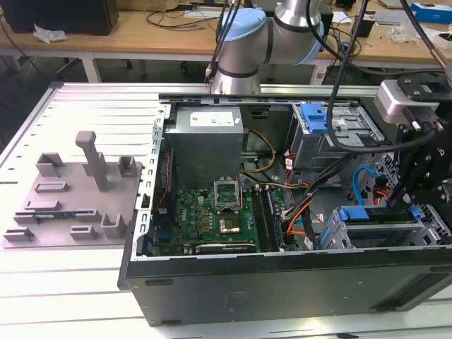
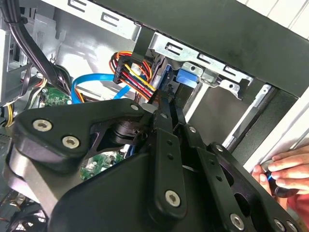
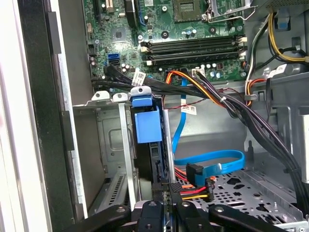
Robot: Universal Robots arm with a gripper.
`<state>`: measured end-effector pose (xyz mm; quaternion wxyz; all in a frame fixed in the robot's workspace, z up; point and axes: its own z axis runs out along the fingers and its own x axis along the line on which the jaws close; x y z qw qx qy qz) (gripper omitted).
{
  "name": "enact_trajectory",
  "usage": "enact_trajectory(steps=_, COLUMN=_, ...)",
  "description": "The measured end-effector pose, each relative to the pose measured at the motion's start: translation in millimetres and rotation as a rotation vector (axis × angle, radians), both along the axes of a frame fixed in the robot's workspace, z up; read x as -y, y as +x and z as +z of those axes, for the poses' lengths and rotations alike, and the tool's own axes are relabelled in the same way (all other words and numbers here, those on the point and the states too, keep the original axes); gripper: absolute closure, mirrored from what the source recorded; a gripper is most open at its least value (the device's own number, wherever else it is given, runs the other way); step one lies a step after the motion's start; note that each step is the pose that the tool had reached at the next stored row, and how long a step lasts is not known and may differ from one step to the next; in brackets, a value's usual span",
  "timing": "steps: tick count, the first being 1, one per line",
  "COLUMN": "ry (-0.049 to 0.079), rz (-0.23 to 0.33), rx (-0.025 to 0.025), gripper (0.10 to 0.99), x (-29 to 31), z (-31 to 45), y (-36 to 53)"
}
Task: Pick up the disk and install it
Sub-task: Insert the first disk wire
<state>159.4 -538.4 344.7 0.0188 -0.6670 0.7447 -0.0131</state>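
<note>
- A pale, slatted metal table (image 1: 85, 289) carries the work in the exterior view.
- An open black computer case (image 1: 282, 293) lies on its side across the table's middle and the exterior view's right.
- A grey moulded fixture plate (image 1: 70, 208) with upright posts rests flat on the slats, just beside the case on the exterior view's left.
</note>
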Motion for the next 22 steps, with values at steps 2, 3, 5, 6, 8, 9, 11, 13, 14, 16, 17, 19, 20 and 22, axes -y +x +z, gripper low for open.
enact_trajectory(steps=2, ry=0.000, rz=0.000, rx=0.0001, gripper=0.918, x=0.1, z=-0.9, y=0.0)
enact_trajectory(steps=3, ry=0.000, rz=0.000, rx=0.0001, gripper=0.918, x=0.1, z=-1.2, y=0.0)
enact_trajectory(steps=5, ry=0.000, rz=0.000, rx=0.0000, gripper=0.918, x=0.2, z=-1.7, y=0.0)
enact_trajectory(steps=6, ry=0.000, rz=0.000, rx=0.0000, gripper=0.918, x=0.2, z=-1.9, y=0.1)
enact_trajectory(steps=8, ry=0.000, rz=0.000, rx=0.0000, gripper=0.918, x=0.2, z=-2.2, y=0.4)
enact_trajectory(steps=9, ry=0.000, rz=0.000, rx=0.0000, gripper=0.918, x=0.2, z=-2.4, y=0.6)
enact_trajectory(steps=11, ry=0.000, rz=0.000, rx=0.0001, gripper=0.918, x=0.2, z=-3.3, y=0.9)
enact_trajectory(steps=13, ry=0.000, rz=0.000, rx=0.0000, gripper=0.918, x=0.2, z=-4.6, y=1.0)
enact_trajectory(steps=14, ry=0.000, rz=0.000, rx=0.0000, gripper=0.918, x=0.2, z=-4.8, y=1.0)
enact_trajectory(steps=16, ry=0.000, rz=0.000, rx=0.0000, gripper=0.918, x=0.2, z=-5.4, y=1.0)
enact_trajectory(steps=17, ry=0.000, rz=0.000, rx=0.0001, gripper=0.918, x=0.2, z=-5.9, y=1.0)
enact_trajectory(steps=19, ry=0.000, rz=0.000, rx=0.0001, gripper=0.918, x=0.2, z=-7.1, y=1.0)
enact_trajectory(steps=20, ry=-0.001, rz=0.000, rx=0.0001, gripper=0.918, x=0.3, z=-7.6, y=1.0)
enact_trajectory(steps=22, ry=0.000, rz=0.000, rx=0.0001, gripper=0.918, x=0.3, z=-8.6, y=1.0)
